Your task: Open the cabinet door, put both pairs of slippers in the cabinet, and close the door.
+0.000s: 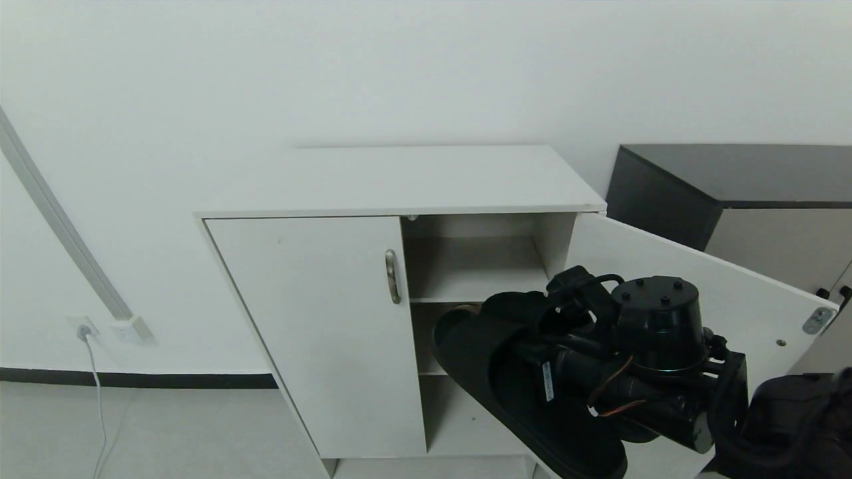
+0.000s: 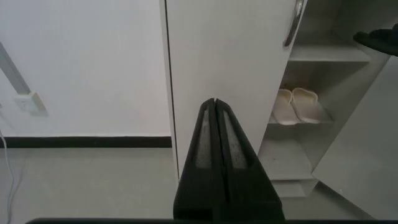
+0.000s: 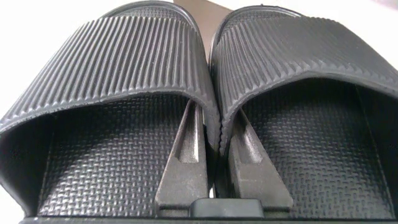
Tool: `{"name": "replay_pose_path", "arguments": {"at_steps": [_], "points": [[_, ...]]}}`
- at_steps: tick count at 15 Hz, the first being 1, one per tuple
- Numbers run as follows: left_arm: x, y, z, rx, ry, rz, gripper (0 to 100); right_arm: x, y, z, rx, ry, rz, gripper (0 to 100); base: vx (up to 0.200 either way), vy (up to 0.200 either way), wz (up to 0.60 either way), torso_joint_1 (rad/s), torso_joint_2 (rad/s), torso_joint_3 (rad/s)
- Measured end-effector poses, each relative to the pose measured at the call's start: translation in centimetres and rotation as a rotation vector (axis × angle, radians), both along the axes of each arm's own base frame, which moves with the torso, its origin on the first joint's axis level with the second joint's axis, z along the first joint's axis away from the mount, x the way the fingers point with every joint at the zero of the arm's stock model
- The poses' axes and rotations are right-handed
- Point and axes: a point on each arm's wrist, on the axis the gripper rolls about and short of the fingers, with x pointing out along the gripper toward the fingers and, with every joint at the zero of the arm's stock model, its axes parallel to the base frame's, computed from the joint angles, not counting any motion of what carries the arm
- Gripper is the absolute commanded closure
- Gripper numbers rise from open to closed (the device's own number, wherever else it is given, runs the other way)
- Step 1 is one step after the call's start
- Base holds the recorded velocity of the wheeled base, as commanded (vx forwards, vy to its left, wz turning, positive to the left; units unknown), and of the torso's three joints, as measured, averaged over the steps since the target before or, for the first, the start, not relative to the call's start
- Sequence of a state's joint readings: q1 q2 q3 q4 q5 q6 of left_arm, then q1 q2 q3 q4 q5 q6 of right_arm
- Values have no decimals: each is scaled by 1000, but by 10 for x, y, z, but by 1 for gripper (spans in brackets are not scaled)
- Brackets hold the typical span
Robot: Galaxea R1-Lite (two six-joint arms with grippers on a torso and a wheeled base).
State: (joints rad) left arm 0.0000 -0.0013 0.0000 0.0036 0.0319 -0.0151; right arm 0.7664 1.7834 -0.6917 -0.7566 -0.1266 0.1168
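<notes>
Facing the white cabinet (image 1: 299, 332) on grey floor (image 1: 166, 432), right jaws pinch black slippers (image 1: 492, 372), left jaws pressed together.

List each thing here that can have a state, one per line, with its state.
Left cabinet door: shut.
Right cabinet door: swung open.
Black slippers: gripped as a pair, not yet in the cabinet.
Pale slippers: side by side on a shelf inside.
Left pincer: shut, empty.
Right pincer: shut on the black slippers.
Wall plug: plugged in.
</notes>
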Motion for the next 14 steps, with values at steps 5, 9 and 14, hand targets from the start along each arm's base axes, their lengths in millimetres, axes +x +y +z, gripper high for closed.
{"name": "replay_pose_path", "arguments": {"at_steps": [5,9,14], "points": [[0,0,0,0,0,0,100,0,1,-3,-6,6,1,100,0,0,0,-126,463,338],[0,0,0,-6,-1,1,100,0,0,-4,-9,9,1,100,0,0,0,-69,452,368],[0,0,0,-6,1,1,100,-1,1,-6,-14,14,4,100,0,0,0,-17,294,274]]}}
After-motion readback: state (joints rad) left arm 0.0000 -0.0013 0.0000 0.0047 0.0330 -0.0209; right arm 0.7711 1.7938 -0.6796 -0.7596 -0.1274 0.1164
